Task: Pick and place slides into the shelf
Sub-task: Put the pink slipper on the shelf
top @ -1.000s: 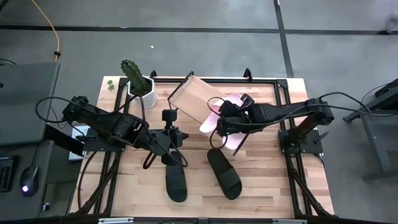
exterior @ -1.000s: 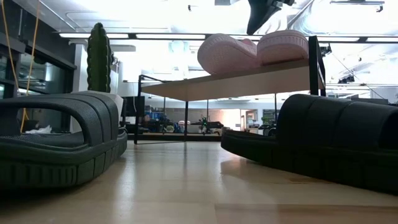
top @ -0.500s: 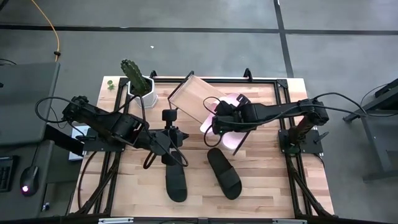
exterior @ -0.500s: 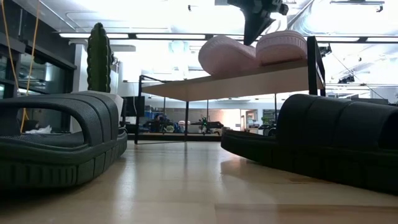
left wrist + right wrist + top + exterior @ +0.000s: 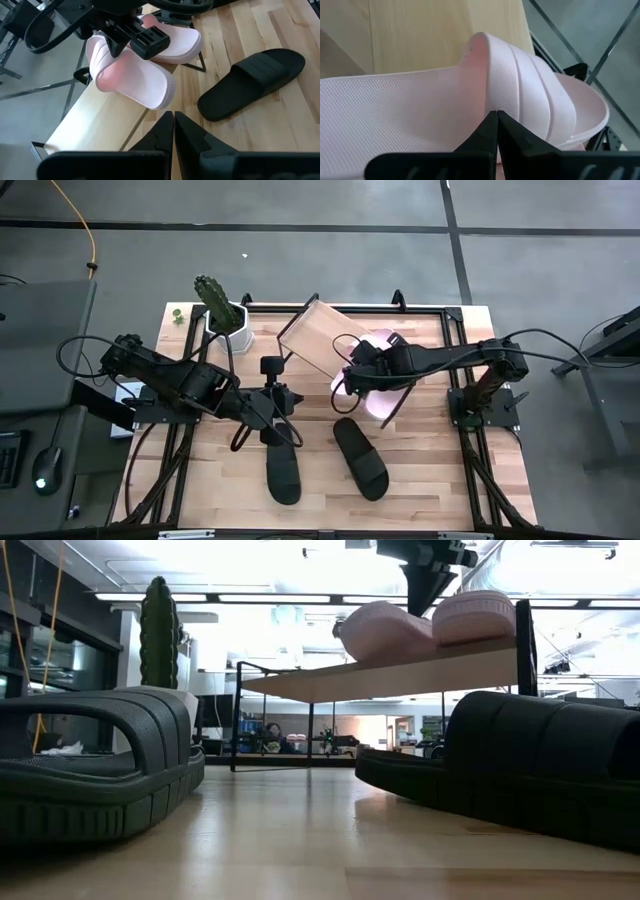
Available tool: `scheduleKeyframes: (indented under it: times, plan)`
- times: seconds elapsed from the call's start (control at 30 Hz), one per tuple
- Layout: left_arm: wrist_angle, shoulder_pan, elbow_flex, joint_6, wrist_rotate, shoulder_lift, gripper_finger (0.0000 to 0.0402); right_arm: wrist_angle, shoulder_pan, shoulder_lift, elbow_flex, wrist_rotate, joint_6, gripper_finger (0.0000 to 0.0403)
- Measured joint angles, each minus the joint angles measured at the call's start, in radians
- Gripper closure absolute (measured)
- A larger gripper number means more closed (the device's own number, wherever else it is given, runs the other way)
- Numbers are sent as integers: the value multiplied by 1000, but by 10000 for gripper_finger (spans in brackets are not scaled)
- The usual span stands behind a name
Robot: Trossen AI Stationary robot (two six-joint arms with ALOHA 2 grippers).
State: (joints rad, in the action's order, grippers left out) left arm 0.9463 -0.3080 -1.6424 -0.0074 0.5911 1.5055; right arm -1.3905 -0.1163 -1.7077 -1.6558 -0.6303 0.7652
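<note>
Two pale pink slides (image 5: 378, 350) (image 5: 132, 80) lie side by side on the right part of the slanted light-wood shelf (image 5: 318, 338) (image 5: 400, 670). My right gripper (image 5: 346, 380) (image 5: 496, 114) is shut and comes down on the left one of them. Two black slides (image 5: 283, 472) (image 5: 360, 458) lie soles down on the table nearer the front. My left gripper (image 5: 290, 435) (image 5: 173, 116) hangs shut above the table, left of the shelf, with nothing in it. My right gripper's shut fingertips rest against the pink slide where the strap's edge meets the footbed (image 5: 482, 95). The fingers slant down from the table's right side. The slide lies on the shelf board, sole down. The fingers themselves hide the exact spot of touch.
A cactus in a white pot (image 5: 222, 308) stands at the table's far left corner. Black frame rails (image 5: 455, 340) run along the table's edges. Bare tabletop (image 5: 440, 470) lies right of the black slides.
My right gripper has sunk a little and tipped further down onto the pink slide, staying shut. The shelf has slid a short way toward the table's right edge, carrying both pink slides with it.
</note>
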Motion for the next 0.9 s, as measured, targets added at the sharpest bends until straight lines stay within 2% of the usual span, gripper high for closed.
scheduleKeyframes:
  times: [0.37, 0.57, 0.63, 0.77, 0.9]
  plan:
    - [0, -1, 0, -9, -42, 0, 396, -4, 1, -5, 1, 81, 22, 403]
    - [1, -1, 0, -26, -42, 0, 396, 14, 11, -38, 7, 196, -15, 403]
    - [2, -1, 0, -27, -42, 0, 396, 4, 15, -43, 7, 181, -21, 403]
    - [5, -1, 0, -27, -43, 1, 397, -2, 21, -58, 6, 69, -28, 403]
    - [8, 0, 0, -27, -51, 1, 396, 6, 20, -56, 6, 34, -34, 403]
